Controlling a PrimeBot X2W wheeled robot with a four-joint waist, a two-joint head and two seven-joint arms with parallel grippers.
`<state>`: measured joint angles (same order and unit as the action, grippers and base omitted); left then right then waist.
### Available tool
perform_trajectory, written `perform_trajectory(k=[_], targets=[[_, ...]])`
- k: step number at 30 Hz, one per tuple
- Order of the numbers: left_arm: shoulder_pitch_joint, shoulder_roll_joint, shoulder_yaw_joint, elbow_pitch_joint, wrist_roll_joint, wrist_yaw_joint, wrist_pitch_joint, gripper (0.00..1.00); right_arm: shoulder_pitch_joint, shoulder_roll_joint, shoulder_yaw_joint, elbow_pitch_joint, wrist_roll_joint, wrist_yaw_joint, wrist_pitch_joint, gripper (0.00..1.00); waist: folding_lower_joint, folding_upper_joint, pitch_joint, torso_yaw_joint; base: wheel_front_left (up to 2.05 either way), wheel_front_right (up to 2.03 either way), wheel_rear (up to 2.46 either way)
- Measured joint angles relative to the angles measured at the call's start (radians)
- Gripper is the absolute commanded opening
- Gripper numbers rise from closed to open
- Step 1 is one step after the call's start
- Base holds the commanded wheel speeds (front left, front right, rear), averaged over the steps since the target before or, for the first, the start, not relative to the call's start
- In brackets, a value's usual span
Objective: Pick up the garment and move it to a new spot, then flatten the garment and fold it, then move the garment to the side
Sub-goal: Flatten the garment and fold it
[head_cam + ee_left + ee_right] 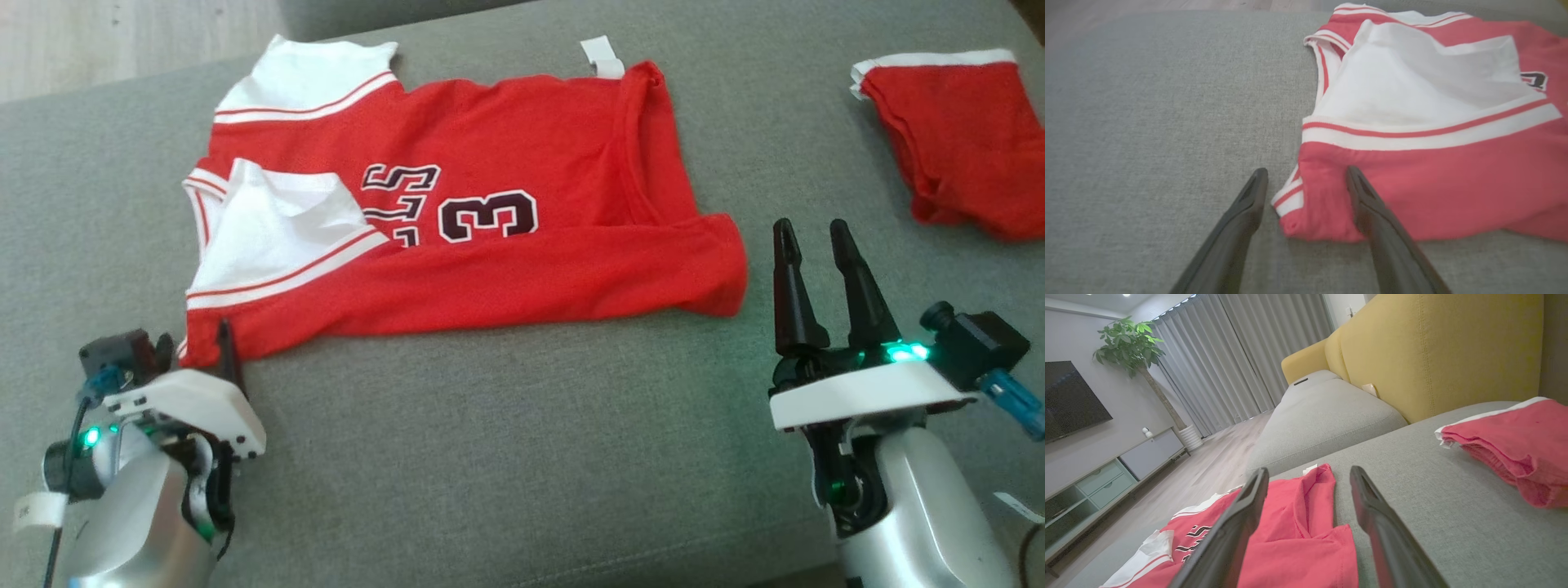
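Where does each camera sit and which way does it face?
Head view: high, looking down on the jersey; left claw and right claw at bottom corners.
Left wrist view: low, along the open left claw to the jersey's near corner.
Right wrist view: low, along the open right claw toward the yellow backrest.
All share the jersey.

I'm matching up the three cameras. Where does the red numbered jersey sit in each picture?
Head view: the red jersey is spread across the upper middle of the grey cushion.
Left wrist view: the jersey fills the right half.
Right wrist view: the jersey lies at the lower left.
Shared landmark: the dark lettering on its chest.
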<state>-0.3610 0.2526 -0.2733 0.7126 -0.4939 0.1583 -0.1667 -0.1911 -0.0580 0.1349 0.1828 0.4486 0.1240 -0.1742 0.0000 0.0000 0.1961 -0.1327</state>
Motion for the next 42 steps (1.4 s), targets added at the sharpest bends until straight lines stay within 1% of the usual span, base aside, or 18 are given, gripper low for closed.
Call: perform_trajectory(k=[7, 8, 9, 10, 14, 19, 22, 26, 30, 33, 35, 40, 42], targets=[[-0.062, 0.007, -0.017, 0.069, 0.016, -0.002, 0.064, 1.0, 0.0, 0.001, 0.006, -0.009, 0.0, 0.0, 0.009, 1.0, 0.0, 0.0, 0.016, -0.012, 0.0, 0.0, 0.0], [-0.068, 0.007, -0.02, 0.072, 0.016, -0.01, 0.071, 0.9, 0.0, 0.001, 0.005, -0.008, 0.0, 0.0, 0.011, 1.0, 0.0, 0.0, 0.016, -0.011, 0.0, 0.0, 0.0], [-0.073, 0.007, -0.023, 0.073, 0.016, -0.017, 0.071, 0.0, 0.0, 0.001, 0.002, -0.006, -0.001, 0.0, 0.021, 1.0, 0.0, 0.0, 0.016, -0.009, 0.0, 0.0, 0.0], [-0.075, 0.006, -0.026, 0.073, 0.016, -0.026, 0.066, 0.0, 0.0, 0.001, -0.003, -0.002, -0.005, 0.0, 0.024, 1.0, 0.0, 0.0, 0.016, -0.005, 0.0, 0.0, 0.0], [-0.074, -0.01, -0.028, 0.066, 0.006, -0.035, -0.004, 0.0, 0.0, 0.001, -0.026, 0.031, -0.037, 0.0, 0.051, 1.0, 0.0, 0.0, 0.014, 0.016, 0.0, 0.0, 0.0], [-0.074, -0.023, -0.027, 0.013, 0.006, -0.044, -0.059, 0.0, -0.002, 0.003, -0.076, 0.102, -0.074, 0.0, 0.097, 1.0, 0.0, 0.0, 0.006, 0.058, 0.0, 0.0, 0.0], [-0.074, -0.03, -0.026, -0.01, 0.006, -0.044, -0.068, 0.0, -0.004, 0.003, -0.087, 0.139, -0.075, 0.0, 0.115, 1.0, 0.0, 0.0, 0.001, 0.077, 0.0, 0.0, 0.0], [-0.07, -0.034, -0.026, -0.04, 0.006, -0.045, -0.073, 0.0, -0.016, 0.005, -0.102, 0.225, -0.07, 0.0, 0.151, 1.0, 0.0, 0.0, -0.009, 0.108, 0.0, 0.0, 0.0], [-0.049, -0.034, -0.014, -0.064, 0.006, -0.042, -0.074, 0.0, -0.049, 0.006, -0.114, 0.318, -0.064, 0.0, 0.154, 1.0, 0.0, 0.0, -0.019, 0.128, 0.0, 0.0, 0.0], [-0.027, -0.035, -0.011, -0.069, 0.006, -0.041, -0.074, 0.0, -0.07, 0.006, -0.106, 0.379, -0.049, 0.0, 0.157, 1.0, 0.0, 0.0, -0.022, 0.137, 0.0, 0.0, 0.0], [-0.015, -0.037, -0.012, -0.073, 0.006, -0.04, -0.076, 0.0, -0.089, 0.006, -0.081, 0.433, -0.02, 0.0, 0.164, 1.0, 0.0, 0.0, -0.023, 0.145, 0.0, 0.0, 0.0], [-0.012, -0.041, -0.015, -0.077, 0.006, -0.041, -0.081, 0.0, -0.119, 0.006, -0.017, 0.48, 0.044, 0.0, 0.166, 1.0, 0.0, 0.0, -0.023, 0.154, 0.0, 0.0, 0.0], [-0.012, -0.041, -0.017, -0.077, 0.006, -0.041, -0.081, 0.0, -0.135, 0.006, -0.007, 0.507, 0.042, 0.0, 0.166, 1.0, 0.0, 0.0, -0.025, 0.156, 0.0, 0.0, 0.0]])
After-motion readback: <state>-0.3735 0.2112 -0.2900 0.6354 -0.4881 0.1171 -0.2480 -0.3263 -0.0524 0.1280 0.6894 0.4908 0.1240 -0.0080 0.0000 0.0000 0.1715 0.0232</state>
